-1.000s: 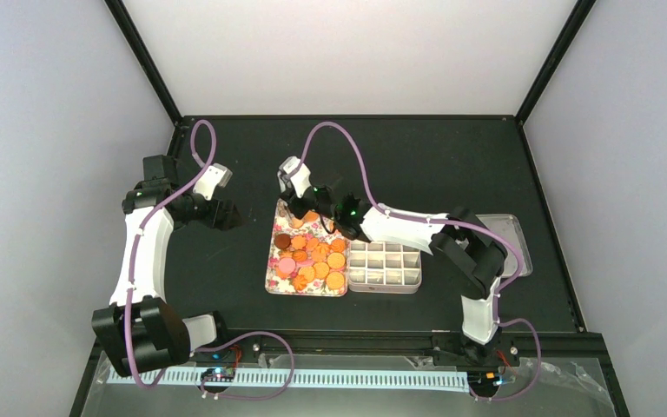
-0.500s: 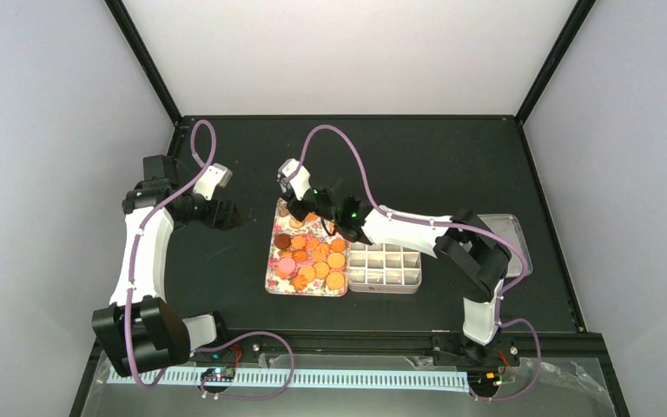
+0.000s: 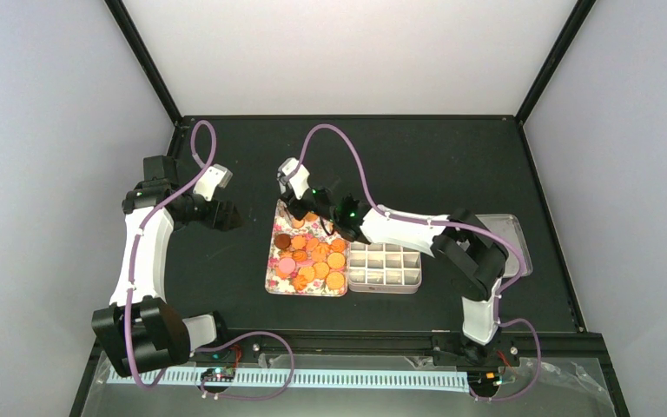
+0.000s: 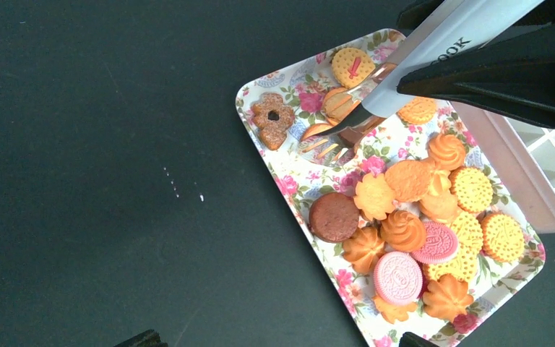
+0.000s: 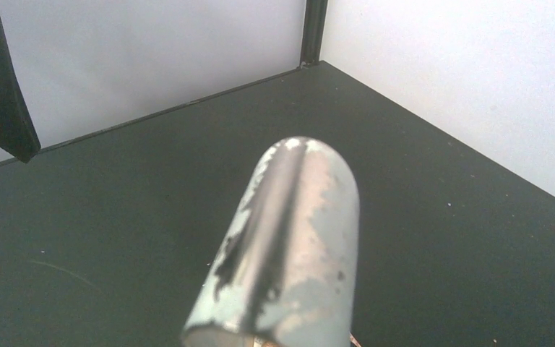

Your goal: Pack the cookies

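Across the dark surface (image 3: 399, 156), a flowered tray (image 4: 289, 186) sits against a white divided box (image 3: 386, 265). From where I stand, the cookies (image 4: 408, 181) lie heaped on the tray, mostly orange, a few pink and brown. Over the tray's far end, the right end effector (image 3: 298, 201) is clamped on metal tongs (image 4: 433, 40), their tips down at one orange cookie; whether they pinch it I cannot tell. Well left of the tray, the left end effector (image 3: 226, 215) hangs with fingers wide apart, holding nothing.
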### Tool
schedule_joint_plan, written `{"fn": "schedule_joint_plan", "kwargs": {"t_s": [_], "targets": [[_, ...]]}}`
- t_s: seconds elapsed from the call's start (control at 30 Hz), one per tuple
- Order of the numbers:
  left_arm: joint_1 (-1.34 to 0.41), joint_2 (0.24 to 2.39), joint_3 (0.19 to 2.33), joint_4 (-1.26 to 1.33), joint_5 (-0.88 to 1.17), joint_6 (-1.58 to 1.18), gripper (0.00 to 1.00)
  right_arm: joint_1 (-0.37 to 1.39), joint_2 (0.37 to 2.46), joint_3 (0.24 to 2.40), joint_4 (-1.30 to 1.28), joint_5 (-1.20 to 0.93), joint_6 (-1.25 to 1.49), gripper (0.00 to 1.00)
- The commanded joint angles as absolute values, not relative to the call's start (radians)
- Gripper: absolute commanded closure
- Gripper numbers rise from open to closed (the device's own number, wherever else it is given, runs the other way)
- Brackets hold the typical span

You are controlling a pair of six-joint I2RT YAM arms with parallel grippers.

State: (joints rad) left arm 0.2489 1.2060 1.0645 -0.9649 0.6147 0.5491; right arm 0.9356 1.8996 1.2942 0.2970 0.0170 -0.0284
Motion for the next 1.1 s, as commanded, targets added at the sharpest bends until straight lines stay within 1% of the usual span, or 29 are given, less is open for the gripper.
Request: {"fn": "schedule_joint_plan", "kwargs": {"t_s": [0.0,0.3,0.7,1.07], "targets": [[0.258,1.186,1.108,-0.992,0.632,0.569,0.14,0.939,1.922,1.337,0.345,0.036,-0.032,0.66],[0.258,1.179,1.108,-0.999,0.619,0.577,0.14,0.94,1.958,1.363,0.333,-0.012,-0.017,0.66],[0.258,1.185,1.106,-0.995,0.634,0.567,0.14,0.977,1.916,1.278,0.322,0.004,-0.063,0.67],[0.258,1.184,1.11,-0.996,0.629,0.571,0.14,0.967,1.975,1.346,0.27,0.016,-0.037,0.67]]}}
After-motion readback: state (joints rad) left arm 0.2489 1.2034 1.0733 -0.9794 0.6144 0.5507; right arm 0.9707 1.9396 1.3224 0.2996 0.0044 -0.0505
